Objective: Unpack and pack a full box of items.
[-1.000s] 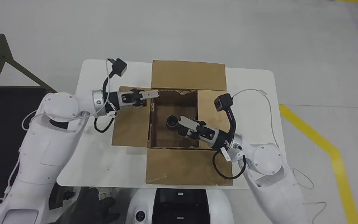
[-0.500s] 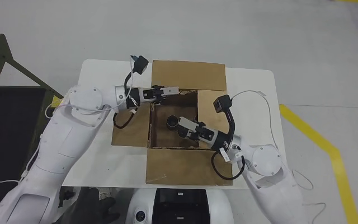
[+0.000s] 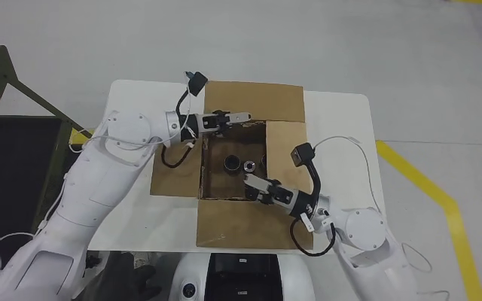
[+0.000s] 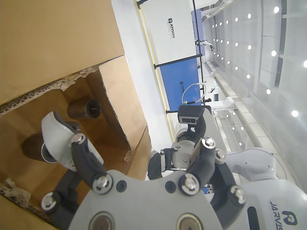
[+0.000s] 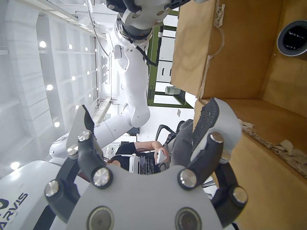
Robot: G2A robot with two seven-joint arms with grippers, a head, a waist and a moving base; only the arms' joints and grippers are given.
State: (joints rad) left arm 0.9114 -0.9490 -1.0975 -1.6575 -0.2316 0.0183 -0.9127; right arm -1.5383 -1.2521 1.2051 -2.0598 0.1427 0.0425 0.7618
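Box beneath wide-open left hand and right hand

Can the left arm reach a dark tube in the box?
Probably yes: the left gripper hangs open over the box's far edge, the top is open, and nothing covers the dark tube.

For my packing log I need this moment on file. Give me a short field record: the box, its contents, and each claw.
box: cardboard box, flaps spread open, on the white table
contents: dark cylinder and second cylinder, side by side on the box floor
left claw: open, empty, at the far edge of the opening
right claw: open, empty, at the near edge of the opening
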